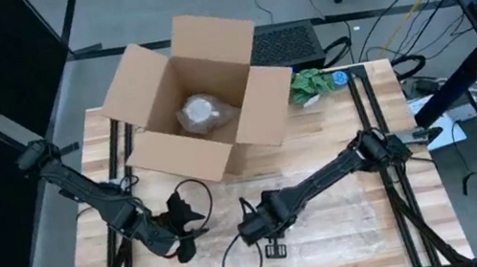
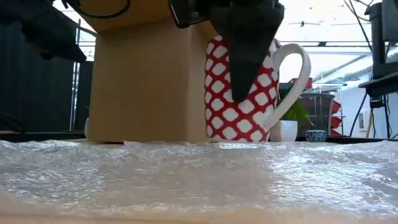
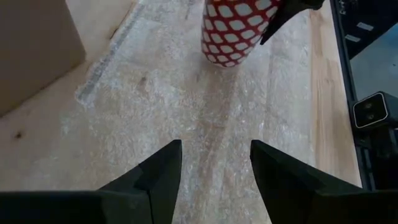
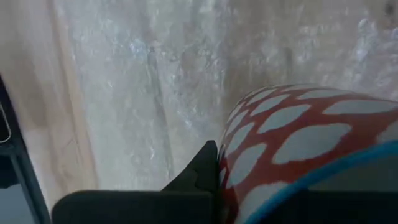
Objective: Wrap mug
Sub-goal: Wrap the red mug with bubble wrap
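A red mug with white patches [image 2: 239, 93] and a white handle [image 2: 292, 74] stands upright over the clear bubble wrap sheet [image 1: 341, 223] spread on the table's near half. My right gripper [image 1: 253, 231] is shut on it from above and hides it in the high view. Whether the mug's base rests on the sheet I cannot tell. My left gripper [image 3: 214, 180] is open and low over the sheet, to the left of the mug [image 3: 235, 31], with nothing between its fingers. My right gripper comes down on the mug from above. One dark finger [image 2: 245, 62] lies against the outside wall [image 4: 249, 155], just below the blue-edged rim [image 4: 348, 168]. The other finger is hidden by the mug and the gripper. The mug stays upright.
An open cardboard box [image 1: 199, 101] stands at the far left centre with a bubble-wrapped bundle [image 1: 199, 113] inside. A small green plant [image 1: 310, 85] sits at the far edge. Black cable loops [image 1: 192, 194] hang by both grippers. The sheet's right part lies bare.
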Robot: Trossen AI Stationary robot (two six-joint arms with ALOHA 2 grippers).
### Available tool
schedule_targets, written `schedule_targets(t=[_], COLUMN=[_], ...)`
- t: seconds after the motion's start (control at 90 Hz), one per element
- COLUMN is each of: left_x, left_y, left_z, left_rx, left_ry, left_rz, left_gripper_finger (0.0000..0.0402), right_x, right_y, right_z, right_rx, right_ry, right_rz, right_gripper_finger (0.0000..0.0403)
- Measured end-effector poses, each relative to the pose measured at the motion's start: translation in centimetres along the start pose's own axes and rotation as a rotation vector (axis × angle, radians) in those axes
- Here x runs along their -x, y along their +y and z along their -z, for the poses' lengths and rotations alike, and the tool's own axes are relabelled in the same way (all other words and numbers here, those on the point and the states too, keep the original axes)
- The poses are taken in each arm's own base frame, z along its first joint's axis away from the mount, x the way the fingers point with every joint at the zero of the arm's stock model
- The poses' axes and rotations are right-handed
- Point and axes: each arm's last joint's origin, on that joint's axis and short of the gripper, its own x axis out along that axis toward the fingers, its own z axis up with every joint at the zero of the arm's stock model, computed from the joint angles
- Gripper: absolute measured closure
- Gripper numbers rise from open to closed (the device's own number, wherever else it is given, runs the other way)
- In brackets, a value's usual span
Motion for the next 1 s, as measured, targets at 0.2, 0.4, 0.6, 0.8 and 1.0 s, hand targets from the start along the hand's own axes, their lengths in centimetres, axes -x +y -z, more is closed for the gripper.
schedule_targets(t=[0.2, 0.4, 0.6, 0.8, 1.0], left_x=[0.0, 0.0, 0.0, 0.0, 0.0], left_y=[0.0, 0.0, 0.0, 0.0, 0.0], left_z=[0.0, 0.0, 0.0, 0.0, 0.0], left_rx=[-0.002, -0.003, 0.003, 0.003, 0.003], left_ry=[-0.004, -0.007, -0.007, -0.007, -0.007], left_rz=[-0.004, -0.007, -0.007, -0.006, -0.007], left_gripper_finger=[0.0222, 0.0222, 0.0222, 0.0222, 0.0222], right_x=[-1.2, -2.1, -2.1, -0.4, 3.7], right_y=[-0.2, -0.4, -0.3, 0.0, 0.5], right_z=[0.3, 0.7, 0.7, 0.5, 0.0], right_rx=[-0.003, -0.008, -0.005, -0.005, 0.007], right_ry=[0.014, 0.025, 0.055, 0.072, 0.049], right_rz=[0.004, -0.012, -0.066, -0.084, -0.089], right_gripper_finger=[0.0397, 0.0389, 0.0317, 0.0239, 0.021])
